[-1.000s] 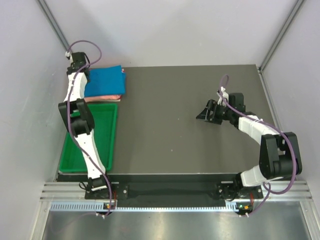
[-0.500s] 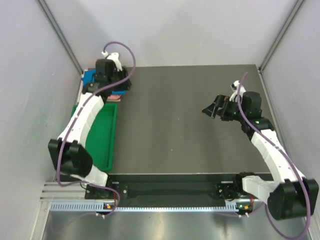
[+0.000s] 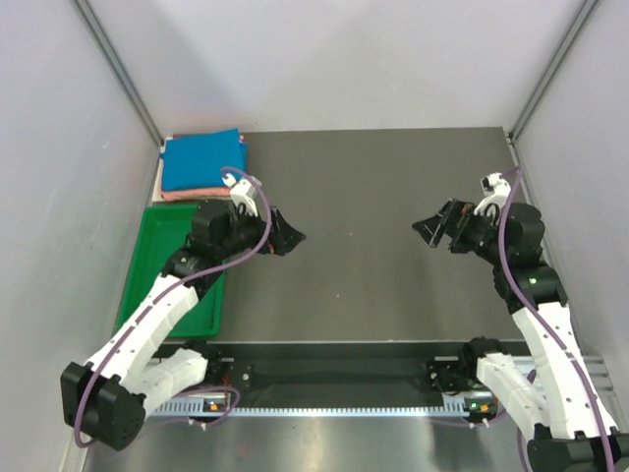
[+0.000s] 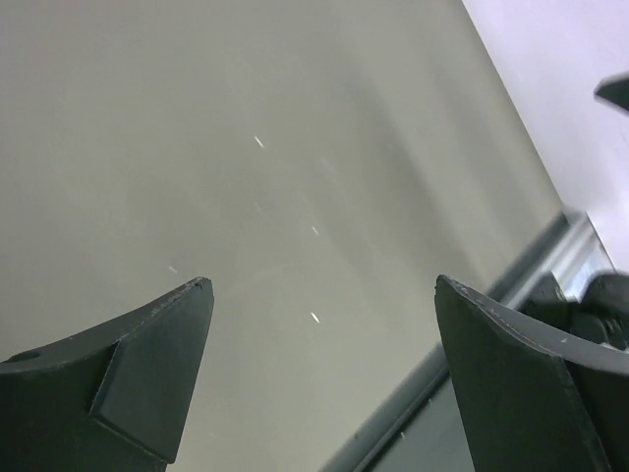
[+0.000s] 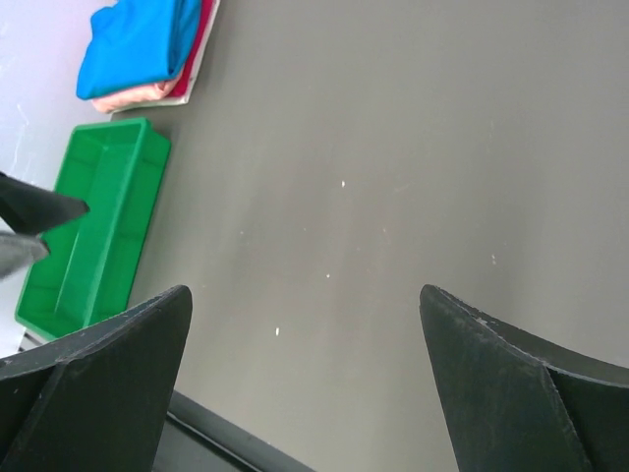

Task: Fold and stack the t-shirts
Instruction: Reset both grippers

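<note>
The left gripper (image 4: 322,285) has its jaws spread wide, and nothing sits between them but the bare dark table (image 4: 246,147) below. The right gripper (image 5: 305,292) is parted just as far and grips nothing; only tabletop shows in its gap.

From the top view, both grippers are held above the middle band of the table. The left one is at left-centre with its tips pointing right, and the right one is at right-centre with its tips pointing left. They face each other and are well apart.

The shirts lie folded in one stack at the far left corner of the table. The blue t-shirt (image 3: 201,157) is on top. The pink t-shirt (image 3: 187,195) is beneath it, showing as a thin strip along the near edge of the stack. The stack is behind and to the left of the left gripper, beyond its wrist and not touching it. It is well apart from the right gripper, across about half the width of the table. In the right wrist view the stack sits in the upper left corner, far outside the span of the jaws.

A green tray (image 3: 138,295) lies along the left edge of the table, just nearer than the stack. The left arm (image 3: 162,305) crosses over the tray's right side.
</note>
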Action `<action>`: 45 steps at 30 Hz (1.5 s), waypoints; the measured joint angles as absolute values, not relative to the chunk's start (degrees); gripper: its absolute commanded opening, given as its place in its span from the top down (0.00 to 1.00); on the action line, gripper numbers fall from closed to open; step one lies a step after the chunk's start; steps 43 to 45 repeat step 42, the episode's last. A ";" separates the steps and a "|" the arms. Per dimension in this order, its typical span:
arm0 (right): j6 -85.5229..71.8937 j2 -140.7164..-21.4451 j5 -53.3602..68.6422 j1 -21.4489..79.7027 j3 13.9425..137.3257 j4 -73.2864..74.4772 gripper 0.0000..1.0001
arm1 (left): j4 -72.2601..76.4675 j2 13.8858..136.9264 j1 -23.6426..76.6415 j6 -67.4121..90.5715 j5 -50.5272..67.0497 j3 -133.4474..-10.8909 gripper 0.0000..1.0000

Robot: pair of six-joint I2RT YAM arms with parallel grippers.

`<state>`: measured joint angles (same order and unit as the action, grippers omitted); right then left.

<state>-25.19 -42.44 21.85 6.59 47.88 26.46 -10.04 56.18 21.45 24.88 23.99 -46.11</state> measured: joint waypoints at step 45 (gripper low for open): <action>-25.08 -39.40 18.06 6.59 43.57 29.10 0.00 | -5.93 52.21 24.86 26.46 22.85 -43.27 0.01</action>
